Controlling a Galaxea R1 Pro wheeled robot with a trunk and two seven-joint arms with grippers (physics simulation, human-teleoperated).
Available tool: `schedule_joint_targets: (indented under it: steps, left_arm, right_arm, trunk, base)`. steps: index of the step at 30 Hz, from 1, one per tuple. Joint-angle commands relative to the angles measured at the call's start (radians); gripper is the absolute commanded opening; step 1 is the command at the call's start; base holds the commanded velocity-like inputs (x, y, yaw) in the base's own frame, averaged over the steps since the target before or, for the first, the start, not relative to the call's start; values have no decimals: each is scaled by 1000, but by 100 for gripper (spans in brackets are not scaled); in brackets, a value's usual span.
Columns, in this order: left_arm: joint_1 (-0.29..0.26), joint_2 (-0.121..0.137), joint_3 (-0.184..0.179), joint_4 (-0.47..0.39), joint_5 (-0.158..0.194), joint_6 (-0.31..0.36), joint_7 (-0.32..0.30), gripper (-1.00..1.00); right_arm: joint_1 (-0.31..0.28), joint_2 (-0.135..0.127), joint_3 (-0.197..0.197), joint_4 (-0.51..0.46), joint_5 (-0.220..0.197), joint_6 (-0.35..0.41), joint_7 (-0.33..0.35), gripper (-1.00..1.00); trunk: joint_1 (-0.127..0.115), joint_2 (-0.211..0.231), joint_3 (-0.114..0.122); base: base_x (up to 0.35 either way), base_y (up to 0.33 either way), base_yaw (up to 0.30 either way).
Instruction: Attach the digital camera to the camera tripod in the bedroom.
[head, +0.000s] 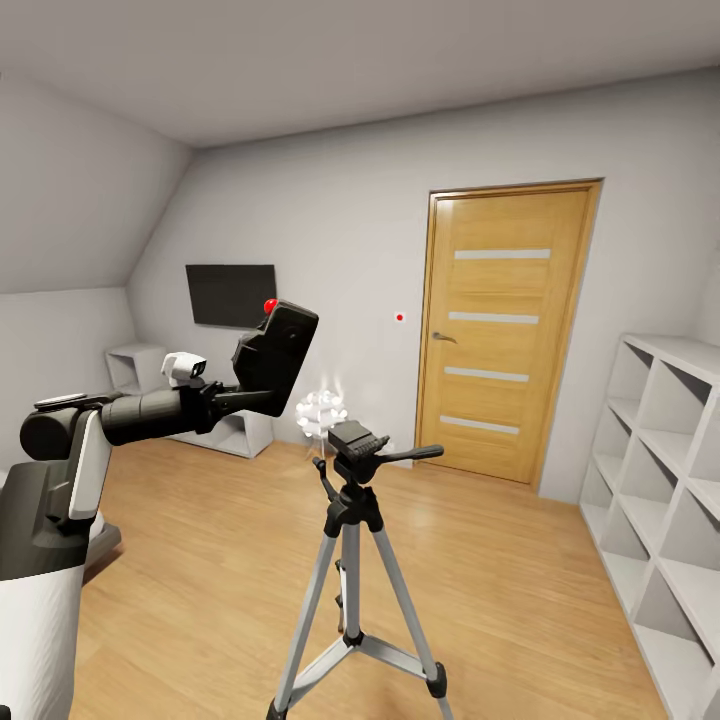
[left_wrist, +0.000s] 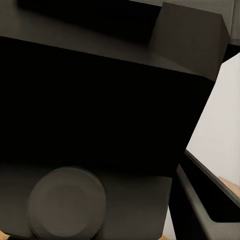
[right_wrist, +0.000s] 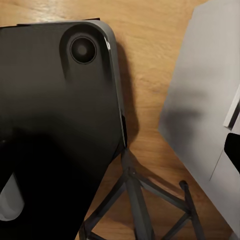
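Camera placement is the step in progress: the left gripper (head: 232, 397) is holding the digital camera (head: 277, 357) clamped between its fingers, raised above and to one side of the camera tripod (head: 352, 560), not yet touching it. The camera is sitting tilted, its red button (head: 270, 305) at the upper edge, probably so that its underside can be brought round toward the pan head (head: 357, 440). In the left wrist view, the camera body (left_wrist: 100, 110) is crowding the lens at close range, with a round knurled part near its lower edge, which suggests a firm, close grip. The tripod is standing upright on the wood floor (head: 200, 560) with legs spread, its side handle (head: 412, 454) pointing toward the oak door (head: 508, 330); the pan head's top is standing bare, ready to receive the camera. White cube shelves (head: 660, 480) are lining the wall beyond. The right wrist view is looking down on the tripod's lower braces (right_wrist: 140, 200) beside a dark slab I cannot identify; whether the right gripper is open or closed cannot be determined.
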Motion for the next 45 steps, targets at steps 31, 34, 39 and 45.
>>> schedule_joint_targets:
  steps: [31,34,39,45]
  left_arm:
    - [0,0,0,0,2,7,-3,-100]
    - [0,0,1,0,2,7,-3,-100]
    - [0,0,1,0,2,7,-3,-100]
    - [0,0,1,0,2,7,-3,-100]
  right_arm:
    - [0,0,7,2,-8,-5,0,100]
    - [0,0,7,2,-9,-5,0,100]
    - [0,0,7,2,-8,-5,0,100]
    - [0,0,7,2,-8,-5,0,100]
  trunk:
    - [0,-1,0]
    - [0,-1,0]
    - [0,-1,0]
    - [0,-1,0]
  base:
    - [0,0,0]
    - [0,0,0]
    - [0,0,0]
    - [0,0,0]
